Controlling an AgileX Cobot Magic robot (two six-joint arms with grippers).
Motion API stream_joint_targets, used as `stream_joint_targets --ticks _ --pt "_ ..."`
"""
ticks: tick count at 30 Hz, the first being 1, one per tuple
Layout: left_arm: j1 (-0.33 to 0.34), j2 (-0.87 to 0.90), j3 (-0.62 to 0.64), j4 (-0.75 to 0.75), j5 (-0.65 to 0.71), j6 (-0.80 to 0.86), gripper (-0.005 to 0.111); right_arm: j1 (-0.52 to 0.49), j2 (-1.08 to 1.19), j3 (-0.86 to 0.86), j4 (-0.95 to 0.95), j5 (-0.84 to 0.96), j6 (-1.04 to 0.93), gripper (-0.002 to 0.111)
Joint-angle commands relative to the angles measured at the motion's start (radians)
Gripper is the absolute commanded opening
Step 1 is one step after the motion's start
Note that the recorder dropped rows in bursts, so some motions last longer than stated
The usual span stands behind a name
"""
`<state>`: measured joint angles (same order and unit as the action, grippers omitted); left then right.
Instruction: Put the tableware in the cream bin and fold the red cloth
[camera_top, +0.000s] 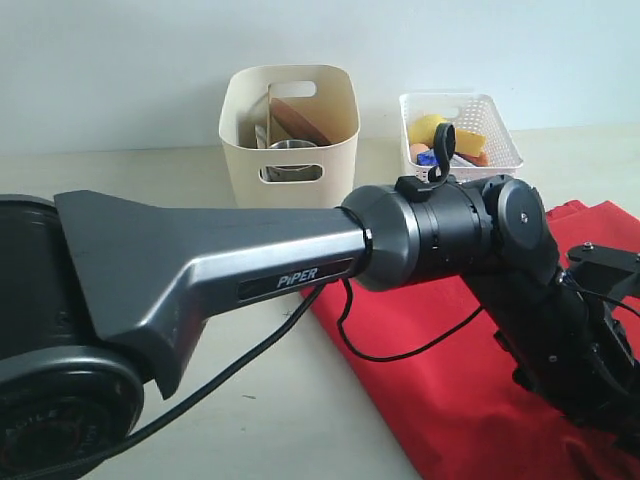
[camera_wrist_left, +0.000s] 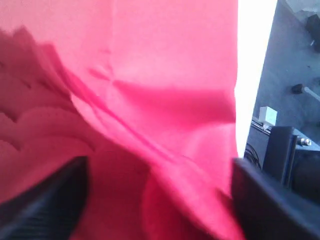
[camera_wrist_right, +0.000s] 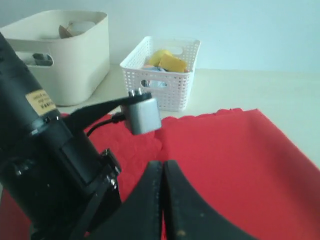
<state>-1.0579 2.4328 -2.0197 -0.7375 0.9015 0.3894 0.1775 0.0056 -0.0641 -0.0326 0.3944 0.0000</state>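
The red cloth (camera_top: 450, 400) lies on the table at the right, its scalloped edge towards the bins. My left arm reaches across it. In the left wrist view my left gripper (camera_wrist_left: 159, 164) is open, its fingers (camera_wrist_left: 55, 200) wide apart, with a raised fold of the cloth (camera_wrist_left: 165, 75) bulging between them. My right gripper (camera_wrist_right: 163, 166) is shut well above the cloth (camera_wrist_right: 240, 150), beside the left arm. The cream bin (camera_top: 290, 130) at the back holds the brown plate (camera_top: 300, 122) and the steel cup (camera_top: 292, 150). The other tableware is hidden.
The white lattice basket (camera_top: 460, 125) with the food items stands to the right of the cream bin, just behind the cloth. The left arm's forearm (camera_top: 220, 270) and its cable (camera_top: 400, 350) cross the middle of the table. In the left wrist view the table edge (camera_wrist_left: 255, 75) borders the cloth.
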Motion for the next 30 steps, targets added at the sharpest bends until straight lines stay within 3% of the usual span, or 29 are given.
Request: stream_joint_targets --ticks 1,12,18,23,26,30 --pt "0.003 -0.058 0.004 0.032 -0.005 0.000 0.099 -0.003 0.035 -0.132 0.002 0.027 0.000 0.000" --pt "0.021 -0.167 0.004 0.119 0.035 -0.038 0.098 -0.003 0.058 -0.302 0.002 -0.029 0.000 0.000" --pt "0.037 -0.217 0.012 0.365 0.136 -0.199 0.096 -0.003 0.058 -0.302 0.002 -0.031 0.000 0.000" --pt "0.060 -0.318 0.114 0.567 0.134 -0.320 0.094 -0.003 0.058 -0.302 0.014 0.001 0.110 0.000" --pt "0.093 -0.387 0.203 0.572 0.132 -0.324 0.094 -0.003 0.082 -0.304 0.033 0.077 0.168 0.000" --pt "0.159 -0.509 0.362 0.575 0.078 -0.324 0.094 -0.003 0.181 -0.371 0.134 0.278 0.043 0.000"
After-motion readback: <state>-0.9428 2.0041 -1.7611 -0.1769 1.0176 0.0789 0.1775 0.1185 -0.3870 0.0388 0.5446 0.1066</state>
